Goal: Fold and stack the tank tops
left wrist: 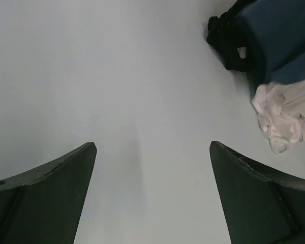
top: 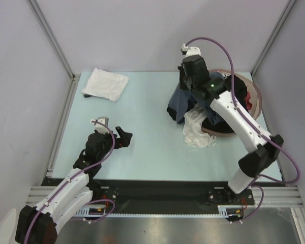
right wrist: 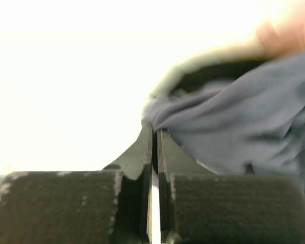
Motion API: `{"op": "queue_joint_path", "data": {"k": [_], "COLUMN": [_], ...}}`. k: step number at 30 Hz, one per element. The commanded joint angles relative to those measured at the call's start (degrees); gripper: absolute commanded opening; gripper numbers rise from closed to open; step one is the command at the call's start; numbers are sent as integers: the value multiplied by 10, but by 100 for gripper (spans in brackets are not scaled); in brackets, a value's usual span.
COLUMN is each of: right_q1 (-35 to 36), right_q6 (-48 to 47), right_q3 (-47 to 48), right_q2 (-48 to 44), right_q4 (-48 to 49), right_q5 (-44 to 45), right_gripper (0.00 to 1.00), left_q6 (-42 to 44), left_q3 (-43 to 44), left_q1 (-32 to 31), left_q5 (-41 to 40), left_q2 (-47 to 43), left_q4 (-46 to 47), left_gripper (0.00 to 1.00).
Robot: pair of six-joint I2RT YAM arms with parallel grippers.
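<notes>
Table: basket of mixed clothes at far right. Slate-blue tank top hangs at the basket's left edge, pinched at its top edge by the right gripper, fingers together. White tank top lies crumpled just below it. Folded white cloth sits far left. Left gripper has its fingers apart, holding nothing, over bare table.

The table top looks smooth and matt, the slate-blue tank top is a soft, matt, wrinkled cloth, the fingers of the right gripper are matt black plastic with rough, whitish worn edges, and the left arm has a glossy white plastic shell.
</notes>
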Motion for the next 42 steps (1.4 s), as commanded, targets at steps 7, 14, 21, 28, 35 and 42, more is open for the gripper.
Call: {"op": "queue_joint_path", "data": {"k": [7, 14, 21, 28, 35, 42], "right_q1": [269, 234, 164, 131, 140, 211], "right_q6": [-69, -12, 57, 75, 100, 185], "right_q3": [198, 135, -39, -86, -272, -395], "right_q2": [-116, -122, -75, 30, -86, -178], "right_q4": [30, 34, 126, 100, 148, 40], "right_q5": [-163, -222, -304, -262, -186, 86], "right_gripper": [0, 0, 0, 68, 72, 90], "left_q6": [-8, -63, -82, -84, -85, -76], "left_q3": [27, 41, 21, 57, 78, 71], "left_q1": [-7, -6, -7, -6, -6, -6], "left_q5": [-49, -217, -287, -300, -315, -278], "left_q2": [-10, -91, -168, -70, -22, -17], "left_q4": [0, -115, -149, -170, -185, -159], "left_gripper": [100, 100, 100, 100, 100, 100]}}
